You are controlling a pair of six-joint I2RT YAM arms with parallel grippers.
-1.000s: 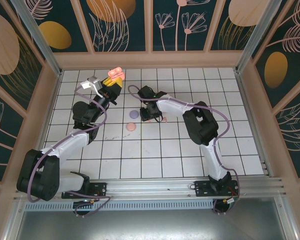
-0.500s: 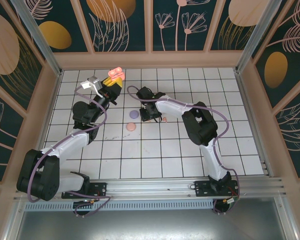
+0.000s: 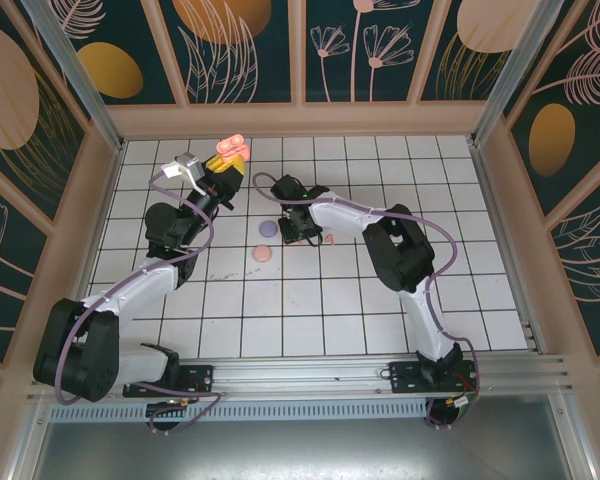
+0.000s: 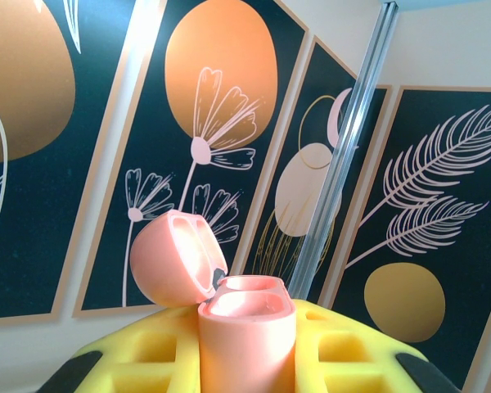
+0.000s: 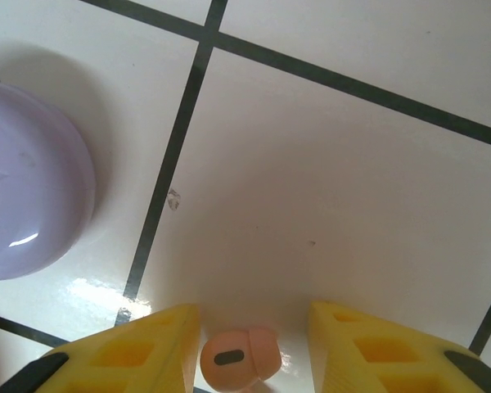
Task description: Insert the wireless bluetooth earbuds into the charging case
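left claw (image 3: 227, 163): upper left of top view, clamped on pink charging case (image 4: 247, 336), lid hinged back
purple disc (image 5: 24, 205): left edge of right wrist view, on tabletop (image 5: 327, 164)
earbud (image 5: 239, 358): pink, bottom centre, between the fingertips
right claw (image 5: 254, 348): jaws apart, straddling earbud

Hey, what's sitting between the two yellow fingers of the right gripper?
A salmon-pink earbud lies on the white tile between the right gripper's fingers, not yet clamped; the right wrist view shows it.
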